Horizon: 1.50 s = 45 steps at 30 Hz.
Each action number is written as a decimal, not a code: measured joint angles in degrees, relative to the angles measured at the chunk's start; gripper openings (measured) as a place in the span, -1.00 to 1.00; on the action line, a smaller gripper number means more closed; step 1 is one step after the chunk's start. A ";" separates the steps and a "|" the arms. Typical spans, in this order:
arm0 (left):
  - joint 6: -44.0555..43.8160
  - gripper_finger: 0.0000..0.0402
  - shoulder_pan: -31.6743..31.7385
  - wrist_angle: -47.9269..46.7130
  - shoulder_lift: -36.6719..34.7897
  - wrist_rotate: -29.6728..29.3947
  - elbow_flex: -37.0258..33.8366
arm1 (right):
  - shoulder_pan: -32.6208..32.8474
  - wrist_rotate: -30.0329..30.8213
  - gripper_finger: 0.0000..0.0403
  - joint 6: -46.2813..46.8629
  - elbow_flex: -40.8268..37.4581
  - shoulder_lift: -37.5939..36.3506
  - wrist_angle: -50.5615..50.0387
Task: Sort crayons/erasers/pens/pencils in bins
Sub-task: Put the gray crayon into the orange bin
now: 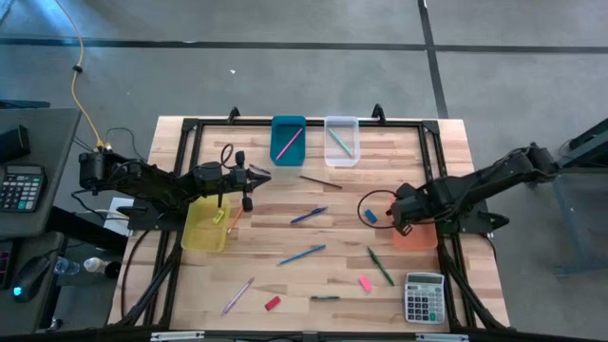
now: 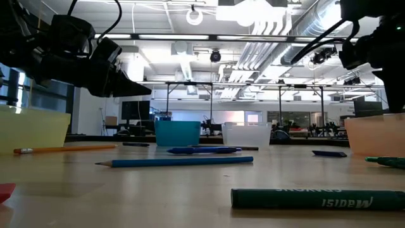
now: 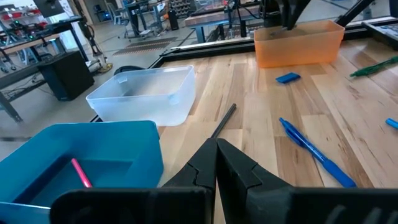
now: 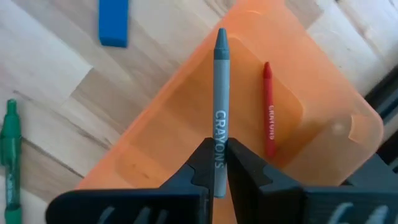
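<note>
Above the orange bin (image 4: 323, 118), the right jaws (image 4: 217, 163) pinch a grey crayon (image 4: 220, 93).

We see the wooden table (image 1: 313, 199) evenly lit from overhead, bright and free of glare, with only short, soft shadows under the arms. At table height, ceiling strip lights (image 2: 253, 25) burn out to white, and the arms read as dark silhouettes against them; the green crayon (image 2: 316, 199) nearest the lens is soft, the far room sharper. From the left wrist, the near fingers (image 3: 236, 171) blur. From the right wrist, daylight glows through the orange bin (image 4: 323, 106), and the picture is crisp.
</note>
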 joint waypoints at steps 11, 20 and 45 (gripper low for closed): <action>0.00 -1.00 0.00 0.00 0.00 0.01 0.00 | -5.29 -2.23 -0.92 2.74 0.00 1.20 -0.78; -2.13 -1.00 0.00 -3.00 -0.02 0.01 0.00 | -10.95 -3.62 -0.92 7.42 0.11 4.68 0.10; -2.81 -1.00 0.00 -3.37 -0.02 0.44 0.04 | -14.85 -10.47 -0.81 9.99 0.09 14.78 3.98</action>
